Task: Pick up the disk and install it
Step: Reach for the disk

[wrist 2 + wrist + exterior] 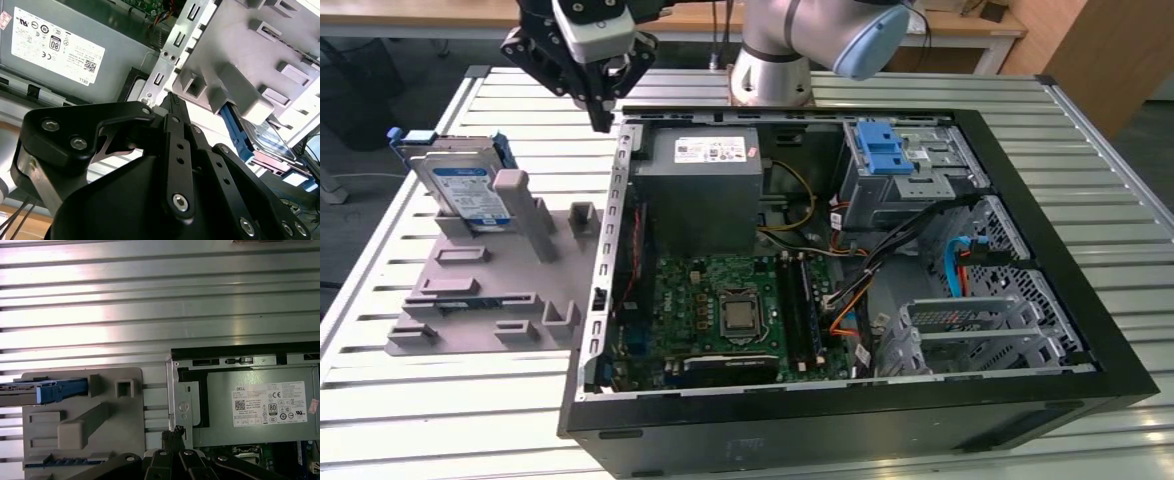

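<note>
At the exterior view's left, the disk (460, 188) stands on edge in a grey slotted fixture (480, 300). The fixture lies on the ribbed metal tabletop (427, 420). The disk's blue-and-white label faces the camera, and its blue carrier frame runs along the top and sides. A grey post of the fixture rises just in front of it. Nothing grips the disk.

Further right and higher up, the hand (600, 120) hangs from the arm (801, 45). It sits over the strip between the fixture and the open computer case (854, 430), near the case's far corner and apart from the disk. Its black fingers are clenched together into one tip with nothing between them. Both wrist views show the hand the same way (175, 433) (172, 100), with the tip close to the case's perforated metal edge.

In the first wrist view, the disk (30, 394) shows edge-on in the fixture (75, 440), with the blue carrier end toward the case.

Inside the case, the grey power supply (700, 185) with its white sticker sits at the far side. The green motherboard (720, 300) lies nearer the camera. Right of these run black and orange cables. At the exterior view's far right, a blue ribbed latch (883, 150) sits on top of the metal drive cage (927, 180).
</note>
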